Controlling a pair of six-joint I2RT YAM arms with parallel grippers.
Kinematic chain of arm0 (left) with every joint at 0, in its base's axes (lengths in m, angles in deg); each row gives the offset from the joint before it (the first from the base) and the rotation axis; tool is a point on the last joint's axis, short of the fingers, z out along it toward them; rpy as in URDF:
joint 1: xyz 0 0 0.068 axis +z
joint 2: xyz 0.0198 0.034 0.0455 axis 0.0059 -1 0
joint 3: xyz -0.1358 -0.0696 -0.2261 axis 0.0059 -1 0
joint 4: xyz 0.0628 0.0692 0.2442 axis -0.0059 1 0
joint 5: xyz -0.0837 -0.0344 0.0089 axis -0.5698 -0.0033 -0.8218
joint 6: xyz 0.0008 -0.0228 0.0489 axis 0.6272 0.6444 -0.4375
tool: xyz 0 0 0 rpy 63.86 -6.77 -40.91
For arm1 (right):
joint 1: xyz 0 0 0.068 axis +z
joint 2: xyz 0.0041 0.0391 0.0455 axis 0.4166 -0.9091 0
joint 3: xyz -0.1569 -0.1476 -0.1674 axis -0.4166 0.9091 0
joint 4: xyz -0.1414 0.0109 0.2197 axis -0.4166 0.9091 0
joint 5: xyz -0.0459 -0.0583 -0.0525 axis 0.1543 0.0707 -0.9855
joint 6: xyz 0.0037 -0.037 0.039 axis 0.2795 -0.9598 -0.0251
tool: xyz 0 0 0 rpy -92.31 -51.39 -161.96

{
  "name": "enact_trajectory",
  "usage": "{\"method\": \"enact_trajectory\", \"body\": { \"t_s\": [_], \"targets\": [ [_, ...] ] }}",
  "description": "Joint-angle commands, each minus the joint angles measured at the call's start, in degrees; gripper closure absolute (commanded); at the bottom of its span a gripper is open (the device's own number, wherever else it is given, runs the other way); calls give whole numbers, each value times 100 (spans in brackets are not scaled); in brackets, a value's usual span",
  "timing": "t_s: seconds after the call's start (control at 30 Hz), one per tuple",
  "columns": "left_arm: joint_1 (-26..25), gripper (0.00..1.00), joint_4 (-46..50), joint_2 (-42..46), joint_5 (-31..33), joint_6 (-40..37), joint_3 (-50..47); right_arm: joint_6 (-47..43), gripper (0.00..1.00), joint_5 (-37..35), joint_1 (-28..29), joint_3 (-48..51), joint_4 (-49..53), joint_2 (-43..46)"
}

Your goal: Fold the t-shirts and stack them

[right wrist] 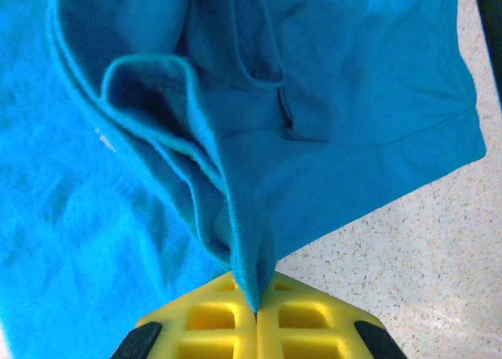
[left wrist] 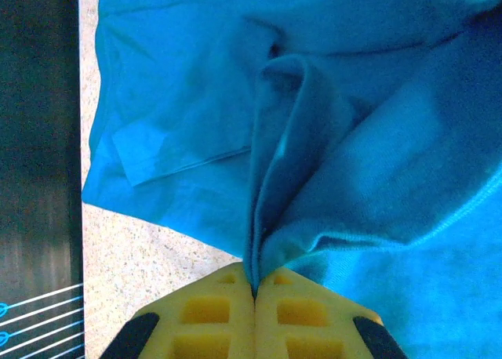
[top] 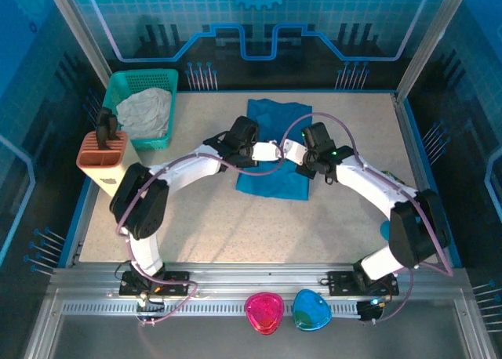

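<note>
The teal-blue t-shirt [top: 273, 183] lies in the middle of the table [top: 235, 226], toward the far side, its long axis running near to far. It is plain, soft and matte, flat at its edges but drawn up into a ridge of folds across its middle.

Both end effectors meet over that ridge, side by side. The left end effector [left wrist: 253, 284] is closed tight on a gathered fold. The right end effector [right wrist: 256, 306] is closed the same way on a hemmed edge bunched in several layers. The cloth falls away from each pinch toward the table, so the shirt lies below and beyond both, and neither arm is nearer.

The shirt looks folded narrower than full width, though from above I cannot be sure. A green basket [top: 149, 81] holding pale cloth [top: 147, 112] stands at the far left, well apart.
</note>
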Motion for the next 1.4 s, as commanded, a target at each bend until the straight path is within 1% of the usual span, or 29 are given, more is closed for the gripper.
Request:
{"method": "enact_trajectory", "body": {
  "t_s": [0.0, 0.2, 0.37, 0.4, 0.43, 0.5, 0.53, 0.63, 0.73, 0.77, 0.87, 1.0, 1.13, 1.2, 1.3, 1.37],
  "targets": [
    [89, 100, -350, -422, 320, -29, 426, 0, 100, -137, -131, -272, -374, -335],
    [171, 100, -418, -980, 366, 50, 794, 122, 100, -165, -306, -356, -760, -888],
    [208, 100, -532, -1212, 448, 122, 868, 262, 100, -134, -410, -364, -1196, -1312],
    [214, 98, -553, -1236, 436, 124, 868, 300, 100, -143, -424, -373, -1268, -1394],
    [215, 93, -569, -1256, 434, 132, 860, 333, 100, -155, -432, -382, -1321, -1453],
    [212, 84, -609, -1292, 426, 163, 859, 435, 92, -190, -442, -383, -1455, -1578],
    [214, 75, -654, -1308, 458, 191, 859, 497, 88, -217, -441, -374, -1546, -1628],
    [217, 56, -875, -1286, 533, 291, 800, 649, 76, -280, -453, -392, -1650, -1686],
    [209, 40, -1180, -1130, 569, 450, 714, 752, 64, -382, -452, -392, -1723, -1608],
    [209, 37, -1286, -1056, 596, 511, 694, 778, 61, -411, -465, -383, -1750, -1555],
    [209, 30, -1490, -830, 741, 656, 671, 842, 54, -464, -486, -348, -1838, -1330],
    [206, 27, -1683, -451, 879, 829, 510, 963, 52, -520, -513, -233, -1939, -927],
    [213, 24, -1984, 143, 869, 1118, 69, 1102, 49, -365, -511, 47, -2042, -317],
    [213, 21, -2286, 500, 737, 1322, -259, 1088, 48, -189, -511, 226, -2051, 37],
    [214, 13, -2836, 1193, 330, 1602, -879, 944, 45, 245, -515, 520, -1918, 669],
    [214, 13, -2966, 1695, -142, 1750, -1251, 752, 44, 659, -510, 680, -1639, 1115]
  ]
}}
